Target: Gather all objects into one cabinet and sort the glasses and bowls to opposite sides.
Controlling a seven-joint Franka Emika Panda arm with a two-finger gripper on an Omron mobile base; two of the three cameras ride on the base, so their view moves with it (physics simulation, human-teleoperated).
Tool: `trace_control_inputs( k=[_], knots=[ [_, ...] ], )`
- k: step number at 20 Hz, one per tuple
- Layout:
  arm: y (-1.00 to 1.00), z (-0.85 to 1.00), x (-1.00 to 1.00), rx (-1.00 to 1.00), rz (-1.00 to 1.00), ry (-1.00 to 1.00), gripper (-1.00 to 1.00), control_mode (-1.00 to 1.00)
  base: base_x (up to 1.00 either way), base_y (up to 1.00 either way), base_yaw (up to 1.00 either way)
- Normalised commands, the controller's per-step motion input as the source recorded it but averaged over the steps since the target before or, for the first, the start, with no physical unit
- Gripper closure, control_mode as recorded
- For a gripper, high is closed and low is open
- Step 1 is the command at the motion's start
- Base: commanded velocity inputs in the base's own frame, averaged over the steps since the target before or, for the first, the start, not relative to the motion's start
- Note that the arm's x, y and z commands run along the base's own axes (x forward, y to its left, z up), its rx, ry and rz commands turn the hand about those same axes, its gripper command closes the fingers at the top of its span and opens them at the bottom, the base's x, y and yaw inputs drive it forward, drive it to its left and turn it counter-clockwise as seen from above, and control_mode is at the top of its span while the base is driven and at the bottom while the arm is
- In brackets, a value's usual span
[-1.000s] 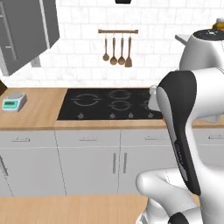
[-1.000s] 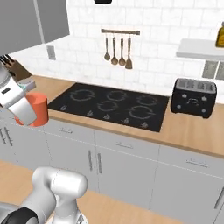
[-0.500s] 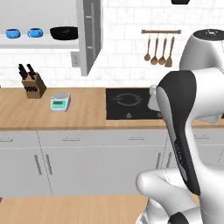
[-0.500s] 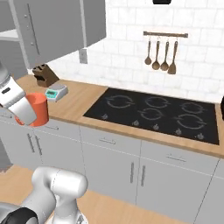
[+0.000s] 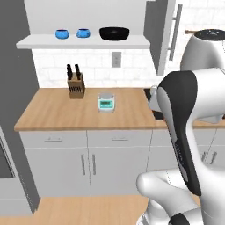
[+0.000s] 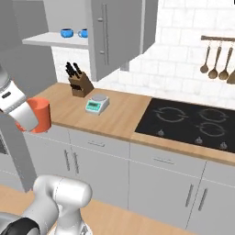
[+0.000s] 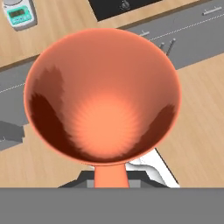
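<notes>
My gripper (image 6: 28, 120) is shut on the salmon-orange cup (image 6: 39, 114), holding it out in front of the counter's left end, level with the countertop. In the hand view the cup (image 7: 103, 96) has its open mouth toward the camera and hides the fingertips. Two bright-blue bowls (image 5: 62, 33) (image 5: 83, 33) stand side by side on the white floor of the open wall cabinet (image 5: 52, 42), at its left part, high above the counter. From the right base view the bowls (image 6: 67, 33) (image 6: 83, 33) sit up and to the right of the cup.
A black bowl (image 5: 114, 33) stands in the cabinet right of the blue ones. The cabinet's grey door (image 6: 114, 36) hangs open. On the wooden counter are a knife block (image 5: 75, 87) and a kitchen scale (image 5: 106, 102). A black cooktop (image 6: 193, 121) lies to the right.
The base has driven left, so the whole scene slid right: cooktop moved off, cabinet and blue bowls came into view. The cup stays held in the gripper.
</notes>
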Motion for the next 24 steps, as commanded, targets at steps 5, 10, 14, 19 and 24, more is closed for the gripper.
trace_control_inputs(
  k=[5,10,14,19,24],
  knots=[
    [0.00,0.00,0.00,0.00,0.00,0.00,1.00,1.00,0.64,0.70,0.00],
    [0.00,0.00,0.00,0.00,0.00,0.00,1.00,1.00,1.00,0.25,0.00],
    [0.00,0.00,0.00,0.00,0.00,0.00,1.00,1.00,1.00,0.28,0.00],
    [0.00,0.00,0.00,0.00,0.00,0.00,1.00,1.00,1.00,0.31,0.07],
    [0.00,0.00,0.00,0.00,0.00,0.00,1.00,1.00,1.00,0.11,0.13]
  ],
)
